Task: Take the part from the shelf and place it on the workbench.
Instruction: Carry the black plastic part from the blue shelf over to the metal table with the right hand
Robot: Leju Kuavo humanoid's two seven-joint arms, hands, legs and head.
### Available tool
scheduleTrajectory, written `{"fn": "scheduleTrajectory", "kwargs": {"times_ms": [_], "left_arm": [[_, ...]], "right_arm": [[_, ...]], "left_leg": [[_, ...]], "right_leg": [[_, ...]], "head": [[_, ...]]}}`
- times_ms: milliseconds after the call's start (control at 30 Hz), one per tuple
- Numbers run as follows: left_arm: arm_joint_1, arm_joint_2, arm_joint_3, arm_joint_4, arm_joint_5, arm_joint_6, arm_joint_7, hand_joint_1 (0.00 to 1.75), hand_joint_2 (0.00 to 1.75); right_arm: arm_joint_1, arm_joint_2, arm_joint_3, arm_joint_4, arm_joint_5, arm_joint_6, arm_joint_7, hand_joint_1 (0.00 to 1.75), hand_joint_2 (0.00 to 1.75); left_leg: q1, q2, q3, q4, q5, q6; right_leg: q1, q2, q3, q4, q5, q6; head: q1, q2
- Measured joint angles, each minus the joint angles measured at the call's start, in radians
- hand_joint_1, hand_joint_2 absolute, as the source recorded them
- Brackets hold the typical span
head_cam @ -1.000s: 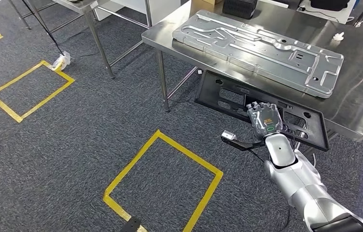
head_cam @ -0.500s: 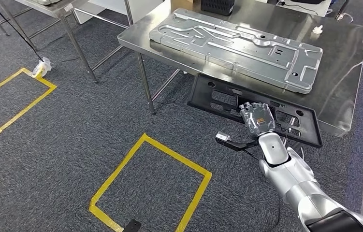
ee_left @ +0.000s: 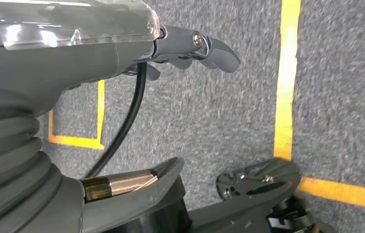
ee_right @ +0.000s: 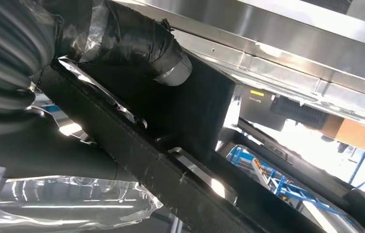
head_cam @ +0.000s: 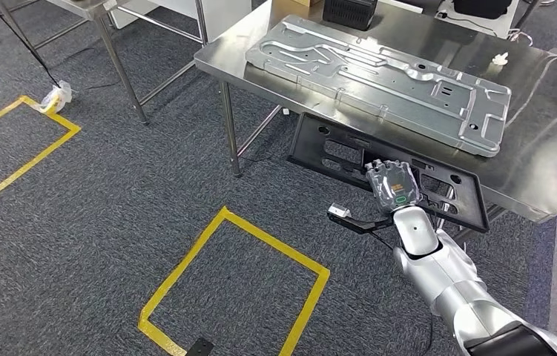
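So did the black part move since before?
No, not really. The whole picture slid because the camera moved. Against the front edge of the steel table, the black part stays put in the right robot hand.

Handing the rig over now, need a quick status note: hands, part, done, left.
Right robot hand: grips the black part, a long flat frame with cutouts, held in front of the workbench edge and lower than its top.
Left robot hand: holds nothing, hangs over the carpet by the yellow floor tape.
A large grey metal plate lies on the workbench top.
Done: part is in hand at the bench.
Left: lift it over the edge, set it down on the free steel, let go.
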Motion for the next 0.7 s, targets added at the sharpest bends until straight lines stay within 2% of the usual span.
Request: {"fn": "scheduleTrajectory", "kwargs": {"times_ms": [33,67,100,133,267,567,633,700], "left_arm": [[-0.001,-0.003,0.000,0.000,0.000,0.000,-0.001,0.00,1.75],[-0.003,-0.005,0.000,0.000,0.000,0.000,-0.001,0.00,1.75],[-0.004,-0.008,0.000,0.000,-0.001,0.000,-0.002,0.00,1.75],[-0.005,-0.009,0.000,0.000,0.000,0.000,-0.002,0.00,1.75],[-0.003,-0.010,0.000,0.000,0.001,-0.001,-0.003,0.00,1.75],[-0.004,-0.007,0.001,0.000,0.003,0.000,-0.001,0.00,1.75],[-0.004,-0.007,0.001,0.000,0.002,0.001,0.002,0.00,1.75],[-0.004,-0.009,0.001,0.000,0.000,0.002,0.004,0.00,1.75]], "right_arm": [[-0.001,-0.001,0.000,0.000,0.000,0.000,0.001,1.75,1.75],[-0.003,-0.002,0.000,-0.001,0.000,0.000,0.002,1.75,1.75],[-0.004,-0.002,0.000,-0.001,0.000,0.000,0.002,1.75,1.75],[-0.005,-0.003,0.000,-0.001,-0.001,0.000,0.002,1.75,1.75],[-0.007,-0.004,0.000,-0.001,-0.001,0.002,0.001,1.75,1.75],[-0.007,-0.005,0.000,-0.001,0.001,0.010,0.004,1.75,1.75],[-0.008,-0.004,0.000,-0.001,0.001,0.010,0.006,1.75,1.75],[-0.009,-0.004,0.000,-0.001,0.001,0.010,0.007,1.75,1.75]], "left_leg": [[-0.005,0.001,0.006,-0.001,-0.004,0.002],[-0.008,0.002,0.009,-0.003,-0.007,0.003],[-0.007,0.004,0.010,-0.006,-0.008,0.001],[-0.006,0.006,0.008,-0.007,-0.007,-0.001],[-0.003,0.008,0.015,-0.017,-0.006,-0.005],[-0.004,0.008,0.016,-0.021,-0.008,-0.005],[-0.006,0.008,0.018,-0.025,-0.005,0.002],[-0.002,0.010,0.036,-0.054,0.010,0.012]], "right_leg": [[0.008,-0.004,0.024,-0.061,0.031,-0.018],[0.016,-0.007,0.045,-0.115,0.051,-0.032],[0.022,-0.009,0.058,-0.146,0.058,-0.043],[0.023,-0.010,0.065,-0.159,0.058,-0.044],[0.021,-0.004,0.078,-0.180,0.068,-0.028],[0.019,-0.004,0.076,-0.178,0.065,-0.027],[0.017,-0.004,0.080,-0.184,0.070,-0.022],[0.016,-0.004,0.082,-0.184,0.066,-0.012]], "head": [[-0.003,0.000],[-0.005,0.000],[-0.008,0.000],[-0.010,0.000],[-0.010,0.000],[-0.010,0.000],[-0.010,0.000],[-0.009,0.000]]}}
